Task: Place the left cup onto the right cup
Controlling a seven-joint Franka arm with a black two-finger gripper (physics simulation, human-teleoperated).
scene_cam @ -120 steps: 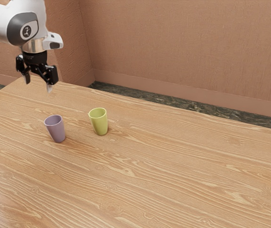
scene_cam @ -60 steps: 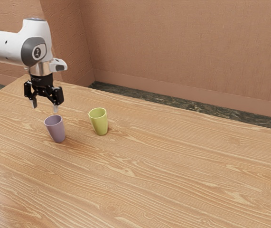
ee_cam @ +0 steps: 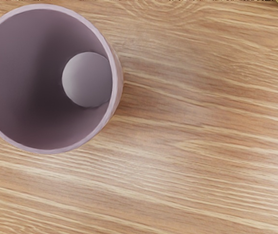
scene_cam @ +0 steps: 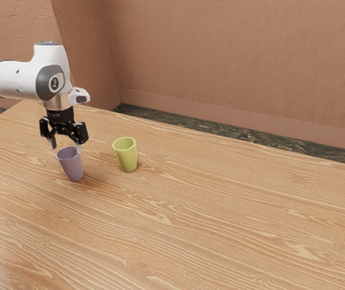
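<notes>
Gripper (scene_cam: 65, 144): you see it just above the purple cup (scene_cam: 71, 165), fingers spread, gripping nothing.
Green cup (scene_cam: 125, 154): beside the purple cup; cropped to a sliver in the wrist view.

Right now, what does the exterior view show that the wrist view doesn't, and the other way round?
Exterior view: the arm, its open jaws just above the purple cup, and the green cup standing upright beside it. Wrist view: the inside of the purple cup, down to its round bottom. Both: the purple cup and the wooden table.
</notes>
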